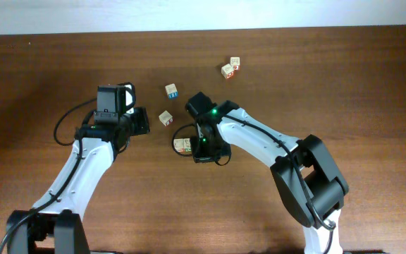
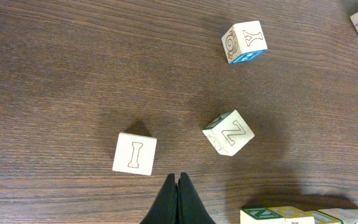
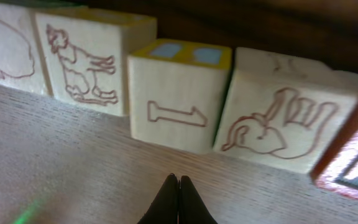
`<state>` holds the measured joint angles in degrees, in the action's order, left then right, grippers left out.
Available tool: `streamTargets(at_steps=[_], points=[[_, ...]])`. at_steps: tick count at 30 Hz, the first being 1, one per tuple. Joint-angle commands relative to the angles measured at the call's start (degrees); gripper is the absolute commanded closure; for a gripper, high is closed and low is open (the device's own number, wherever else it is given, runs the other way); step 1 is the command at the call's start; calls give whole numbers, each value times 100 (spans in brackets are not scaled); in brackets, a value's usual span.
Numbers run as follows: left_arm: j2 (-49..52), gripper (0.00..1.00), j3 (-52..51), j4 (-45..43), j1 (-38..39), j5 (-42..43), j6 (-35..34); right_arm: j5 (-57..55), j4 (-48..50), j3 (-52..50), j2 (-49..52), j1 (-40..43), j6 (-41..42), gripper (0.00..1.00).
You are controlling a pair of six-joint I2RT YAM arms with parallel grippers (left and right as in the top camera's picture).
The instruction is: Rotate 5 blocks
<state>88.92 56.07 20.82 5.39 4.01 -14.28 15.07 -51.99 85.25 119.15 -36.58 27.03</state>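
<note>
A dark brown wooden table [image 1: 344,85] fills the view, with a pale strip [image 1: 203,14] running along its far edge.

The left gripper [image 2: 179,182] has its black fingers pressed together, with nothing between them. Just ahead to its left lies a pale wooden cube with a red I [image 2: 134,154]. Ahead to its right sits a pale cube with a Z [image 2: 228,132], turned askew. Close at the gripper's right a row of pale cubes [image 2: 291,216] peeks in. Farther on stands a pale cube with a Y and a blue face [image 2: 245,42], and farthest off is a pair of small pale cubes [image 1: 231,67].

The right gripper [image 3: 179,182] is likewise pinched closed and empty, low over the wood. Directly before it, in that row, stands a yellow-topped cube with a red outlined 1 [image 3: 179,102]. A cube with a drawn animal [image 3: 92,62] sits against its left side and a cube with a crouching animal drawing [image 3: 284,127] against its right. A red-bordered cube [image 3: 350,158] lies beyond at the far right.
</note>
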Motion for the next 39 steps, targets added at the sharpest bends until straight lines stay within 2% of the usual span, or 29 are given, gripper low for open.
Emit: streamTargets(at_steps=[1, 30, 39], points=[[-11, 100, 44, 11, 9, -39, 109, 122, 127, -4, 28, 129, 50, 96], [-11, 100, 44, 136, 9, -37, 109, 232, 601, 4, 28, 186, 50, 96], [-11, 100, 44, 184, 9, -20, 109, 275, 424, 103, 20, 184, 35, 96]])
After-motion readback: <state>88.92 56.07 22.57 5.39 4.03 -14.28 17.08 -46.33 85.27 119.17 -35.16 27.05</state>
